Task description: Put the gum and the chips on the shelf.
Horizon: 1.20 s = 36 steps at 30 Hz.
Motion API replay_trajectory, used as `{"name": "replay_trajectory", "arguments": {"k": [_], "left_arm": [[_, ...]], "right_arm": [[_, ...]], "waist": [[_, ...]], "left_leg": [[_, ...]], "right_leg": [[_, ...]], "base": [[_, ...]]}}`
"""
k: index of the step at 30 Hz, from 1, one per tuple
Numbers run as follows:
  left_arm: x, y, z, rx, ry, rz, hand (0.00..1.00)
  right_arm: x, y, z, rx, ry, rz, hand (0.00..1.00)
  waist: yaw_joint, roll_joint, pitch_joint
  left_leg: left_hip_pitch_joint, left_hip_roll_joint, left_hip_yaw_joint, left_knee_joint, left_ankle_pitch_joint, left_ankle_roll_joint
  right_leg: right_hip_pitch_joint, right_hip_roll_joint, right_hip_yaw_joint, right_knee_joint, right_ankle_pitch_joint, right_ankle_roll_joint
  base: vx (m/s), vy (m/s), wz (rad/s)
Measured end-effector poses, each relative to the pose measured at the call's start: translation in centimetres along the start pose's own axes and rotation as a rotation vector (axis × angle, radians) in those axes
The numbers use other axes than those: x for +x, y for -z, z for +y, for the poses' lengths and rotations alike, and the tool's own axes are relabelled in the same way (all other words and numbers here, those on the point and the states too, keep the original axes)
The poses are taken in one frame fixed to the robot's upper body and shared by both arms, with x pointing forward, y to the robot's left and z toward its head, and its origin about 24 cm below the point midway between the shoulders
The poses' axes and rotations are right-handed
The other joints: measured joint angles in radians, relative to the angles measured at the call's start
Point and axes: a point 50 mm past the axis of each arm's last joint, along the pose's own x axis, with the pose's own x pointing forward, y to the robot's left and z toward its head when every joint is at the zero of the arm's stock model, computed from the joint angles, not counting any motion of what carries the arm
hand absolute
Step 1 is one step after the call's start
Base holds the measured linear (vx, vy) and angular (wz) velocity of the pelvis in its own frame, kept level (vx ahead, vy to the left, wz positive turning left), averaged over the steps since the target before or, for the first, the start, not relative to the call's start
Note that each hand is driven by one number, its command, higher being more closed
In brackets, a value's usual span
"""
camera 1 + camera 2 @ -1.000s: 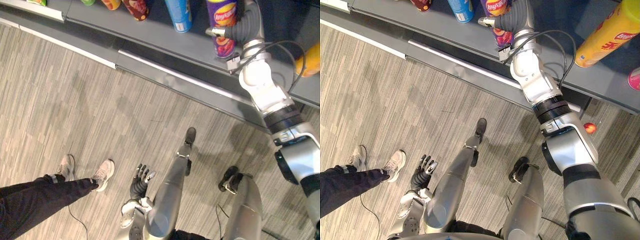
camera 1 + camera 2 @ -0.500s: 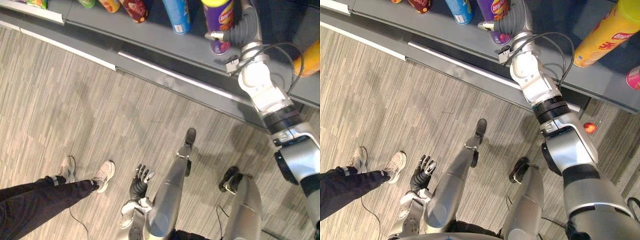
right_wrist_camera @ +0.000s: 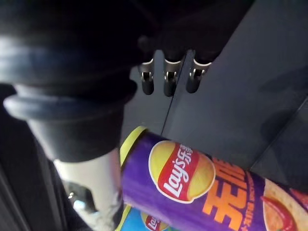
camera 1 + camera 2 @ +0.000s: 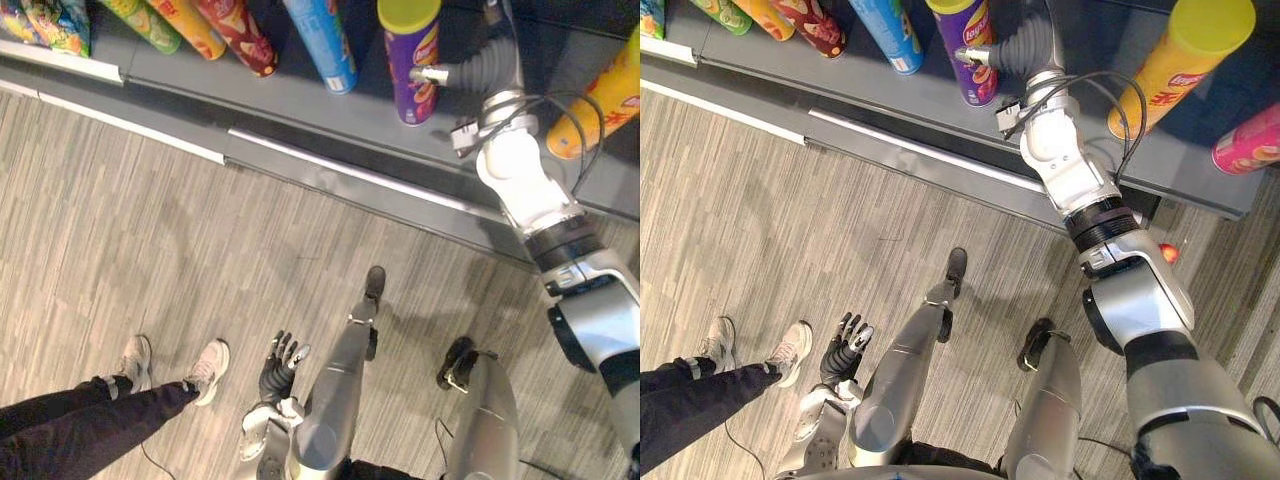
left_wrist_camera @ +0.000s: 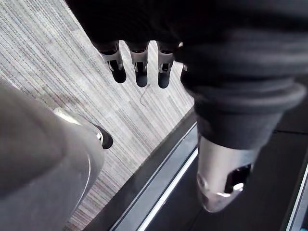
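Observation:
A purple chips can (image 4: 410,62) with a yellow lid stands upright on the low grey shelf (image 4: 300,98). My right hand (image 4: 478,72) reaches onto the shelf just right of the can, its thumb tip close against the can's side. In the right wrist view the fingers (image 3: 166,79) point straight out past the purple can (image 3: 202,187), which lies beside the thumb, and they are not curled round it. My left hand (image 4: 282,362) hangs low by my side over the floor, and its fingers (image 5: 139,67) are relaxed and hold nothing.
More cans stand along the shelf: blue (image 4: 320,45), red (image 4: 235,35), orange (image 4: 185,25), green (image 4: 140,20), tall yellow (image 4: 1175,65) and pink (image 4: 1250,145). Snack bags (image 4: 45,25) lie at the far left. A person's legs (image 4: 90,420) stand on my left. A small red ball (image 4: 1167,252) lies on the floor.
The camera has tilted up towards the shelf. The purple can is still standing upright on the shelf, with the fingers off it. My left hand is unmoved.

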Motion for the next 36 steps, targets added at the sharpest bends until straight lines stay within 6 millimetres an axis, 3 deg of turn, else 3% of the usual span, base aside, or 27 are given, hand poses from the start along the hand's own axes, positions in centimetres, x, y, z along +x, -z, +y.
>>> {"name": "replay_trajectory", "arguments": {"k": [6, 13, 20, 23, 26, 30, 32, 36], "left_arm": [[-0.1, 0.1, 0.1, 0.013, 0.002, 0.009, 0.00], [-0.1, 0.2, 0.0, 0.017, 0.004, 0.014, 0.00], [-0.1, 0.9, 0.5, 0.031, -0.050, 0.045, 0.00], [0.1, 1.2, 0.9, 0.058, -0.066, 0.065, 0.00], [0.3, 1.6, 1.0, 0.127, -0.061, 0.092, 0.00], [0.2, 1.7, 2.0, 0.177, -0.098, 0.116, 0.00], [0.0, 2.3, 2.7, 0.198, -0.137, 0.155, 0.00], [-0.6, 3.1, 4.5, 0.265, -0.208, 0.224, 0.00]], "right_arm": [[-0.6, 0.3, 0.7, 0.031, -0.021, 0.014, 0.00], [-0.8, -0.8, 1.1, 0.111, -0.007, -0.033, 0.00], [-1.7, -2.7, 1.5, 0.325, 0.088, -0.100, 0.00], [-2.8, -2.0, 1.9, 0.427, 0.116, -0.044, 0.00], [-4.7, -1.1, 3.6, 0.563, 0.087, 0.041, 0.00], [-8.8, -2.0, 7.4, 0.719, -0.046, 0.110, 0.00], [-12.2, -2.8, 10.9, 0.781, -0.209, 0.187, 0.00], [-17.3, -4.6, 15.0, 0.878, -0.457, 0.276, 0.00]], "waist": [[-0.021, 0.000, 0.000], [-0.044, 0.000, -0.001], [-0.071, -0.006, -0.015], [-0.085, -0.011, -0.031], [-0.096, -0.017, -0.035], [-0.125, -0.049, -0.052], [-0.142, -0.071, -0.082], [-0.154, -0.116, -0.168]], "left_leg": [[0.063, 0.005, 0.021, -0.026, -0.001, -0.001], [0.127, 0.020, 0.047, -0.061, -0.001, -0.001], [0.258, 0.027, 0.070, -0.170, 0.021, 0.004], [0.298, 0.030, 0.071, -0.202, 0.026, 0.005], [0.364, 0.040, 0.073, -0.228, 0.024, 0.003], [0.423, 0.067, 0.086, -0.267, 0.021, -0.001], [0.479, 0.068, 0.102, -0.296, 0.015, -0.001], [0.523, 0.080, 0.131, -0.326, 0.003, -0.006]], "right_leg": [[0.049, 0.007, 0.018, -0.031, 0.005, 0.007], [0.097, 0.023, 0.032, -0.071, 0.020, 0.011], [0.204, 0.038, 0.035, -0.157, 0.045, 0.026], [0.253, 0.048, 0.033, -0.213, 0.068, 0.037], [0.334, 0.069, 0.039, -0.296, 0.101, 0.045], [0.415, 0.106, 0.047, -0.411, 0.155, 0.047], [0.466, 0.113, 0.058, -0.461, 0.169, 0.052], [0.510, 0.133, 0.082, -0.534, 0.197, 0.051]], "base": [[0.06, -0.021, -0.12], [0.04, -0.027, -0.14], [0.05, -0.019, -0.11], [0.10, 0.014, -0.08], [0.07, 0.023, -0.21], [0.05, 0.048, -0.24], [0.03, 0.038, -0.24], [0.06, 0.033, -0.23]]}}
